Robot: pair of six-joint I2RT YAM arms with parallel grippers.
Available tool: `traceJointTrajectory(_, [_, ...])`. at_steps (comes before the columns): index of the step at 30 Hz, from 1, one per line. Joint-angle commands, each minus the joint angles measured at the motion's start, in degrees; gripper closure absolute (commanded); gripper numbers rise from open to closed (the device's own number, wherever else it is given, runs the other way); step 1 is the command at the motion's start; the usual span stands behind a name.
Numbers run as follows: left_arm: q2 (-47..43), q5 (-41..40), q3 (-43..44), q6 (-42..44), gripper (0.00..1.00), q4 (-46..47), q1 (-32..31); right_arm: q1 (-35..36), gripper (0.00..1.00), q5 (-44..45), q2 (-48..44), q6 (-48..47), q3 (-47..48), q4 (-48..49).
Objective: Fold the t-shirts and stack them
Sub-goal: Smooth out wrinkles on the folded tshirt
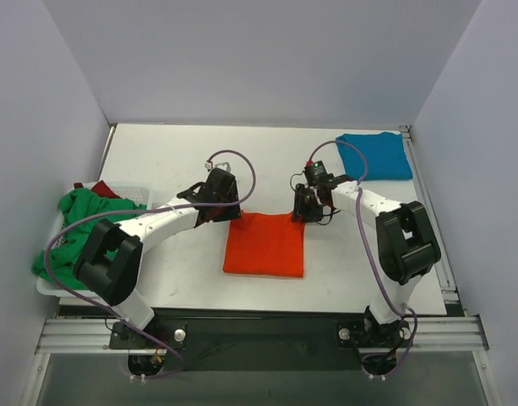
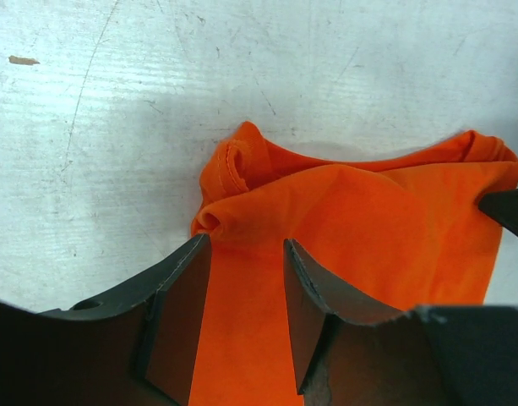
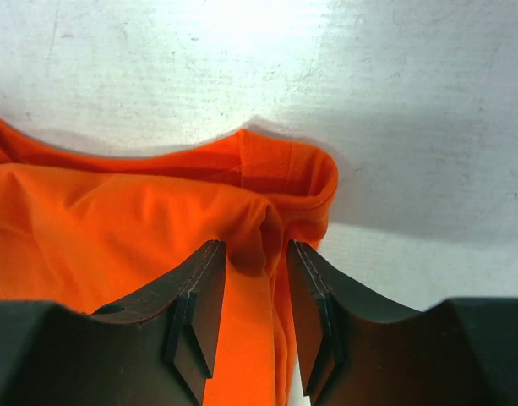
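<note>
1. Orange shirt (image 1: 264,244) lies folded mid-bench.
2. Left tool (image 2: 246,244), spread, sits over its far left corner.
3. Right tool (image 3: 254,245) straddles the far right corner, likely to lay it flat; pinching unclear.

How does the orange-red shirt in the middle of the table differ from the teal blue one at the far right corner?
The bright orange-red cloth t-shirt lies in the middle of the table; the teal blue cloth t-shirt lies at the far right corner. The left gripper and right gripper are at the orange-red one's far corners, which are bunched; nothing touches the teal one. Both are folded into rough rectangles.
</note>
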Motion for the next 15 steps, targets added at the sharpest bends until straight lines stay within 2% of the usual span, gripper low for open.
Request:
traceJointTrajectory(1, [2.5, -0.64, 4.24, 2.33, 0.5, -1.2, 0.57, -0.04, 0.65, 2.47, 1.7, -0.06, 3.31, -2.13])
traceJointTrajectory(5, [5.22, -0.3, 5.82, 3.12, 0.51, -0.42, 1.01, 0.05, 0.68, 2.83, 2.76, 0.11, 4.37, -2.13])
traceJointTrajectory(8, [6.98, -0.38, 7.22, 3.48, 0.54, -0.33, 1.45, 0.05, 0.78, 3.0, 2.85, 0.2, 4.63, -2.13])
traceJointTrajectory(10, [7.42, -0.56, 7.67, 3.83, 0.59, -0.33, 1.63, -0.04, 0.86, 3.18, 2.33, 0.29, 4.46, -2.04])
traceJointTrajectory(12, [7.42, -0.56, 8.11, 4.09, 0.63, -0.06, 1.8, -0.04, 0.9, 3.18, 1.8, 0.2, 4.28, -2.04])
traceJointTrajectory(15, [7.42, 0.14, 9.07, 5.32, 0.79, -0.23, 1.98, -0.04, 0.96, 3.27, 0.13, -0.06, 3.67, -2.13])
